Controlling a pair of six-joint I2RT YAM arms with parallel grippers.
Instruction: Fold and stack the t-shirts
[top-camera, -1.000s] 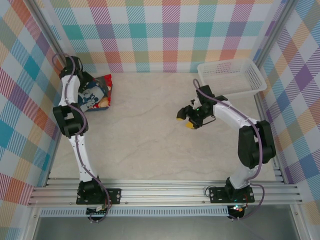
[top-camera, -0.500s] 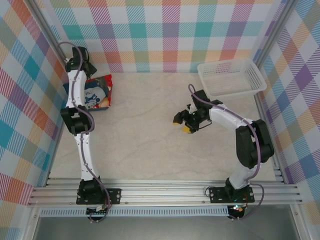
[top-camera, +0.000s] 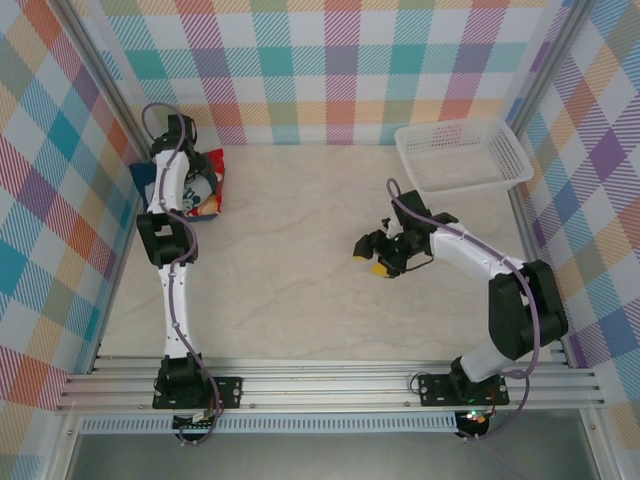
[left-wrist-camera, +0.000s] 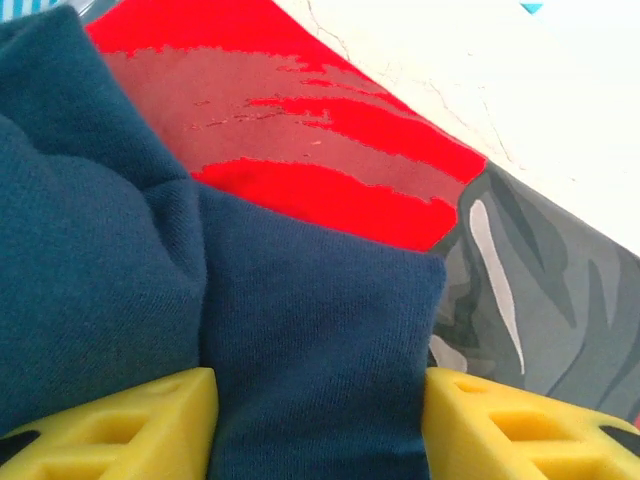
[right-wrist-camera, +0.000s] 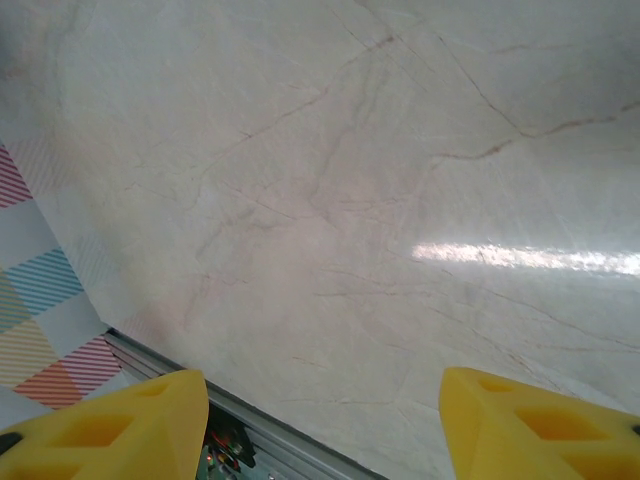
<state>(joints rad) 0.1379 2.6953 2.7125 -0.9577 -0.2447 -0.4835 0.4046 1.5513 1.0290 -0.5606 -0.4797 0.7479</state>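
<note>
Left gripper (left-wrist-camera: 320, 425), jaws apart, straddles a fold of the dark navy cloth t-shirt (left-wrist-camera: 120, 250), which lies over the red cloth t-shirt (left-wrist-camera: 300, 150); both sit at the upper left of the top view. Right gripper (top-camera: 370, 258), jaws apart, hangs over the pale marble-patterned table (top-camera: 280, 260), centre right.

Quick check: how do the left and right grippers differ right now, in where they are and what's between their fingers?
The left gripper is at the table's far left corner on the shirts; the right gripper is over mid-table. The left gripper has a fold of the navy shirt between its fingers, next to the red shirt; the right gripper looks at bare table. Both have yellow fingers spread wide, jaws open.
</note>
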